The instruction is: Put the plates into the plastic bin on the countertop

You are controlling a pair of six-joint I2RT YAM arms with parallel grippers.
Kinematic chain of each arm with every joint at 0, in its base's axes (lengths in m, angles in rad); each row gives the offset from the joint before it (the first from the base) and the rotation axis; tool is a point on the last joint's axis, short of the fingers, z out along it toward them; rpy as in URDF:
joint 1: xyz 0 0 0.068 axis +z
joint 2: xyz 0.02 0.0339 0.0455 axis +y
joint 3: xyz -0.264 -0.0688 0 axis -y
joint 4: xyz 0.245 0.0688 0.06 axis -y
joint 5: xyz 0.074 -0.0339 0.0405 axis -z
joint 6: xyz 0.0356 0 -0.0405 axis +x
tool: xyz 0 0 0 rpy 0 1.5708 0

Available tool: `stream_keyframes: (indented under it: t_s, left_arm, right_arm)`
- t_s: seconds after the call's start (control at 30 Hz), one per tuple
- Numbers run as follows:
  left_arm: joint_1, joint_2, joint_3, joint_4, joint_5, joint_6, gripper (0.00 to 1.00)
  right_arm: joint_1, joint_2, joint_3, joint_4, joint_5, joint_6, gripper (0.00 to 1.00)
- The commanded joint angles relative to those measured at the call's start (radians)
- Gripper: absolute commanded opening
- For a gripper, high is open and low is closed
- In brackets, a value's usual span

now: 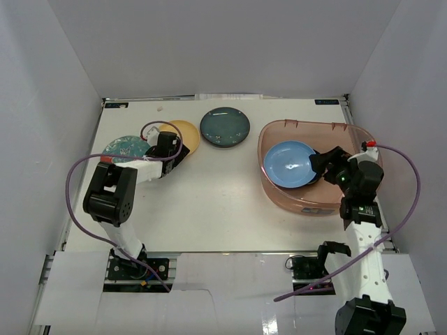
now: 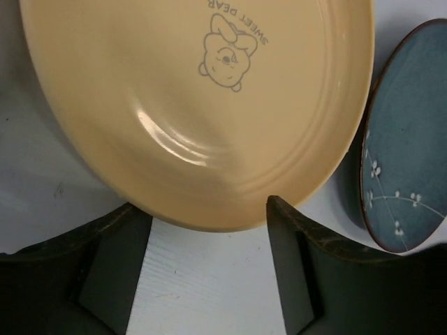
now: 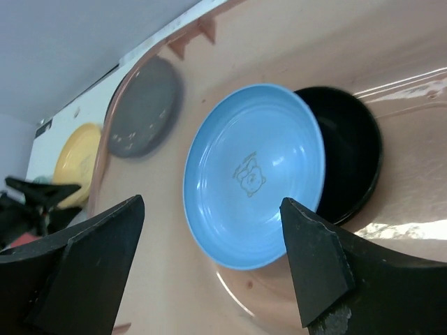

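Now the plastic bin sits on the white countertop, close to the right edge. Two plates lie inside it. The light blue plate is on top and leans a bit. The black plate peeks out from under its right side.

The right gripper is held above the bin, by the right rim of the light blue plate. Its jaws are spread wide and hold nothing. From the right wrist the light blue plate shows between the two fingers.

Three more plates lie on the countertop, outside the bin. The dark teal plate is near the far edge, about in the middle. The yellow plate is just left of it. The patterned plate is by the left edge, toward the far left corner.

The left gripper is at the near rim of the yellow plate. Its jaws are wide too, with one finger on each side of that rim, and they do not pinch it. From the left wrist the yellow plate fills the view, with a little bear drawn on it. The dark teal plate lies off to its right.
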Motion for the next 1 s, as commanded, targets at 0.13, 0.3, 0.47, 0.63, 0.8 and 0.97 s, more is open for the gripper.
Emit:
stream_keyframes:
  t_s: [0.13,0.3,0.47,0.63,0.8,0.97]
  left_arm:
    - [0.007,0.021,0.049,-0.025,-0.035,0.059,0.52]
    - [0.006,-0.046,0.02,-0.086,-0.108,0.101,0.25]
    - [0.006,-0.166,-0.052,-0.152,-0.164,0.137,0.0]
    - [0.006,-0.286,-0.088,-0.204,-0.208,0.183,0.0]
    - [0.006,-0.522,-0.105,-0.209,-0.144,0.22,0.0]
    - [-0.011,-0.75,-0.149,-0.152,0.094,0.24,0.0]
  right_arm:
    - [0.028,-0.16,-0.086,-0.068,-0.118,-0.011,0.83]
    - [0.031,-0.153,-0.079,-0.068,-0.144,0.003,0.82]
    - [0.043,-0.169,-0.014,-0.11,-0.181,0.01,0.82]
    - [0.053,-0.172,0.084,-0.156,-0.253,-0.008,0.84]
    - [0.098,-0.134,0.128,-0.171,-0.327,-0.028,0.85]
    - [0.295,-0.064,0.168,-0.153,-0.286,-0.063,0.89]
